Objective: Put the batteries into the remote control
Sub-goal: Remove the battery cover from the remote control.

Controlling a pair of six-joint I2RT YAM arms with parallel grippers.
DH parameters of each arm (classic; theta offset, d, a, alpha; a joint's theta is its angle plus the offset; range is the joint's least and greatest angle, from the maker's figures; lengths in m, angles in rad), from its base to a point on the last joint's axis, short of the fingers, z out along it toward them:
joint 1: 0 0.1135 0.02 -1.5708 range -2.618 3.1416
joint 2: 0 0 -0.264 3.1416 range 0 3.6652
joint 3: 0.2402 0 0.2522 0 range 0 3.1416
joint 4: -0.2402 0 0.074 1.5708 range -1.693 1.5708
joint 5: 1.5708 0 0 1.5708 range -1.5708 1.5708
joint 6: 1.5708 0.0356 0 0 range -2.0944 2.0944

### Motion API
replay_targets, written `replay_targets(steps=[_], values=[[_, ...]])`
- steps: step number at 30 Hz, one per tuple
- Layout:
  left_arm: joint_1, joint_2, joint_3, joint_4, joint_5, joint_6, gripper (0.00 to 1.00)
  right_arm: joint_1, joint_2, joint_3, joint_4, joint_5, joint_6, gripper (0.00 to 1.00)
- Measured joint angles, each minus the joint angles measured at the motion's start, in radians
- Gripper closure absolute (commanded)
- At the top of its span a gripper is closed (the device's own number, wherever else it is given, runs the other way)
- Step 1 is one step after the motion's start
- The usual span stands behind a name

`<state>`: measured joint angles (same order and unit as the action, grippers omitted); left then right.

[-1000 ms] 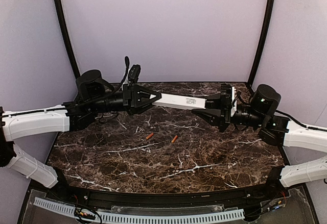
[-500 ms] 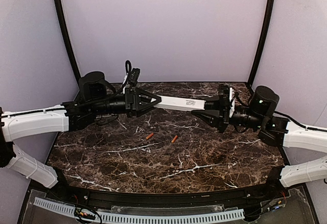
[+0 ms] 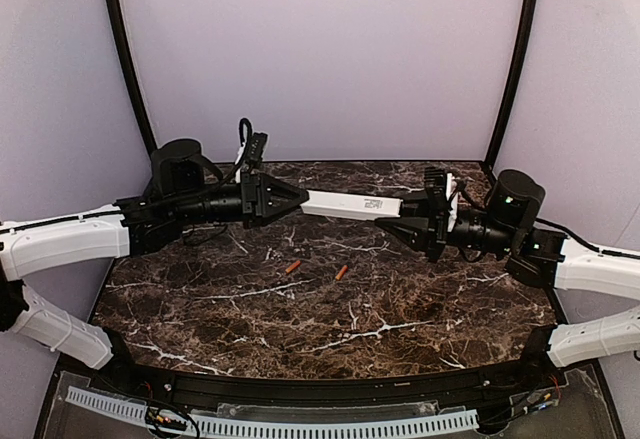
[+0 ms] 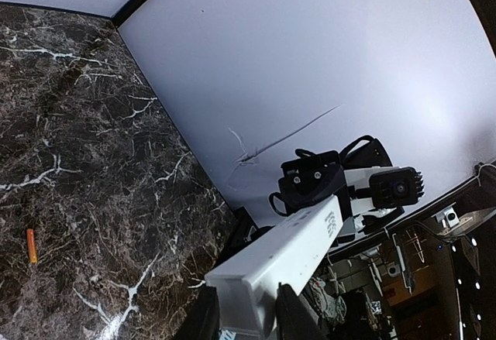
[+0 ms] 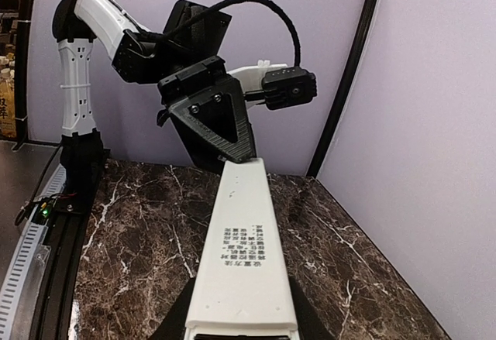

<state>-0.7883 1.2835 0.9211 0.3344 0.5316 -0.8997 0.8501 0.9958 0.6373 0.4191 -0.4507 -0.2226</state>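
Remote: we see the slim white rectangular plastic remote control point(image 3: 352, 205) held in the air above the dark marble tabletop point(image 3: 200, 309), spanning the gap between the two hands.
Left hand: the left hand point(image 3: 297, 199) is clamped on the remote's left end (its fingers flank that end in the wrist view).
Right hand: the right hand point(image 3: 398, 225) grips the other end.
Batteries: two small orange-red cylindrical batteries point(image 3: 292, 267) lie near each other on the tabletop, in front of the remote, touched by neither hand.

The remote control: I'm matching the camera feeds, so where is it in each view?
Top external: remote control at centre, stretched left to right.
Left wrist: remote control at bottom centre, slanting up rightward.
Right wrist: remote control at bottom centre, running straight up.
Shared landmark: the dark marble table.
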Motion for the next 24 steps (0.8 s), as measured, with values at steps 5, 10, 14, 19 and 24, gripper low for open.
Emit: replay_targets(steps=[5,10,14,19,24], values=[[0.001,-0.01,0.0,-0.005,-0.002,0.002,0.88,0.0,0.0,-0.001,-0.004,0.002,0.0,1.0],[0.005,-0.01,0.0,-0.006,-0.001,-0.002,0.94,0.0,0.0,-0.001,-0.012,0.007,0.0,1.0],[0.006,-0.01,0.0,0.014,0.011,-0.014,0.98,0.0,0.0,-0.002,-0.016,0.023,0.0,1.0],[0.006,-0.011,0.0,0.042,0.026,-0.03,1.0,0.0,0.0,-0.003,-0.016,0.032,-0.001,1.0],[0.011,-0.017,-0.012,0.081,0.032,-0.056,1.0,0.0,0.0,-0.003,-0.016,0.037,-0.001,1.0]])
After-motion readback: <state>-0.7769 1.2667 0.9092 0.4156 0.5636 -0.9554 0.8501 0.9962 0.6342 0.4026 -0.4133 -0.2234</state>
